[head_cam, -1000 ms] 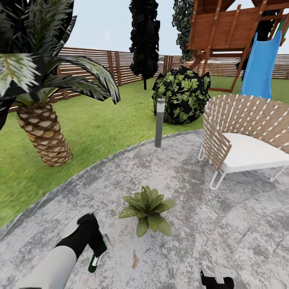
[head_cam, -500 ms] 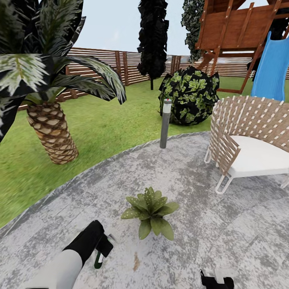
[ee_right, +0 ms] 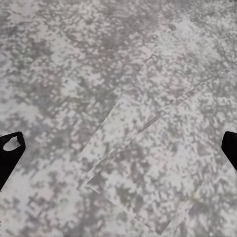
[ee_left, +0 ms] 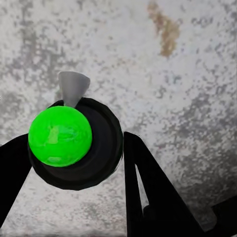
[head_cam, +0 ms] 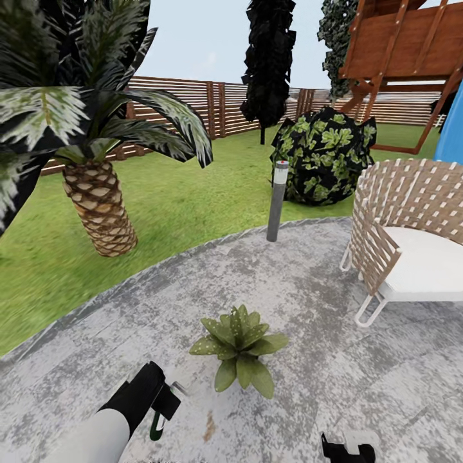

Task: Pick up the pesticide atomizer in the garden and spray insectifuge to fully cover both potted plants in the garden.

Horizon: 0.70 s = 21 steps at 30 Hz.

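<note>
Grey mottled paving of the round patio (head_cam: 334,386) carries one low speckled rosette plant (head_cam: 239,346) in the head view, and the left end effector (head_cam: 161,411) hangs just beside it, holding the small sprayer with the dark green handle loop (head_cam: 156,426) low over the stone; the likeliest fault, I judge, is spraying from this pose — I cannot tell which way the nozzle points, and if it points at the ground the mist would wet the stone rather than the leaves; a second risk is the arm sweeping across and knocking the light plant over; open paving lies all round the rosette, with the woven tan chair with a white cushion (head_cam: 411,238) and the grey bollard lamp (head_cam: 277,200) well apart, and the scaly-trunked palm (head_cam: 99,206) off on the lawn past the patio's edge; the right end effector (head_cam: 347,450) sits at the bottom edge.

Left wrist view: the black fingers (ee_left: 148,192) are closed on either side of the sprayer, seen as a bright green dome in a dark ring (ee_left: 74,143) with a pale grey tip; a loose grip could let it twist.

Right wrist view: the two dark fingertips (ee_right: 10,148) stand wide apart with nothing between them — bare paving beyond.
</note>
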Tool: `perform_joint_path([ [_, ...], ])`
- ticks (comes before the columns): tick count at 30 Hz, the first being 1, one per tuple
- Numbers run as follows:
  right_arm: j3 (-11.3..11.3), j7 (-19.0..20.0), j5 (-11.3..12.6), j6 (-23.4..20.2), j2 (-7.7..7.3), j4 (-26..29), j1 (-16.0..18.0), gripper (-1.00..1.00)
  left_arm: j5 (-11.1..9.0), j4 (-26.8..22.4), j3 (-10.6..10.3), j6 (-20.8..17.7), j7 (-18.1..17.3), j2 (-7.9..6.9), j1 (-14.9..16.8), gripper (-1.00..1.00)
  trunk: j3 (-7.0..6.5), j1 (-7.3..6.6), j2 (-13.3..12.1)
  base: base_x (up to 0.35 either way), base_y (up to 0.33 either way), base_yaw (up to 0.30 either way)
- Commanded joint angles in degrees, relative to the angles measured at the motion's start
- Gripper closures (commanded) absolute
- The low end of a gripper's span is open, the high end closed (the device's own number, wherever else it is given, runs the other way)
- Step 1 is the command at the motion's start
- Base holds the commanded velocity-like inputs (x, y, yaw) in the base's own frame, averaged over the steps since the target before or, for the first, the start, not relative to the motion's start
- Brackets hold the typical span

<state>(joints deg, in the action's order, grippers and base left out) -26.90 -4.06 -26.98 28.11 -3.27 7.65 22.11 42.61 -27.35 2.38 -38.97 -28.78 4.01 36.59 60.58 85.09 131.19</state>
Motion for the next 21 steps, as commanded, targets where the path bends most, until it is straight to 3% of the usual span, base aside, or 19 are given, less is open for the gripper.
perform_joint_path([
  [1, -0.2, -0.3, -0.6, 0.2, 0.01, -0.1, 0.0, -1.00, 0.6, -0.1, 0.3, -0.2, -0.4, 0.05, 0.0, 1.00, 0.05, -0.01, 0.0, 0.000, -0.057, 0.277],
  [9, -0.3, -0.3, -0.5, 0.2, 0.02, 0.0, 0.0, -1.00, 0.9, -0.2, 0.2, -0.3, -0.3, 0.19, -0.7, 1.00, 0.05, -0.01, 0.0, 0.000, -0.008, 0.241],
  [21, -0.2, -0.2, -0.6, 0.2, -0.39, 0.0, 0.0, -1.00, 1.0, -0.2, 0.1, -0.4, -0.2, 0.29, -0.7, 1.00, 0.05, -0.01, 0.0, 0.128, -0.207, 0.009],
])
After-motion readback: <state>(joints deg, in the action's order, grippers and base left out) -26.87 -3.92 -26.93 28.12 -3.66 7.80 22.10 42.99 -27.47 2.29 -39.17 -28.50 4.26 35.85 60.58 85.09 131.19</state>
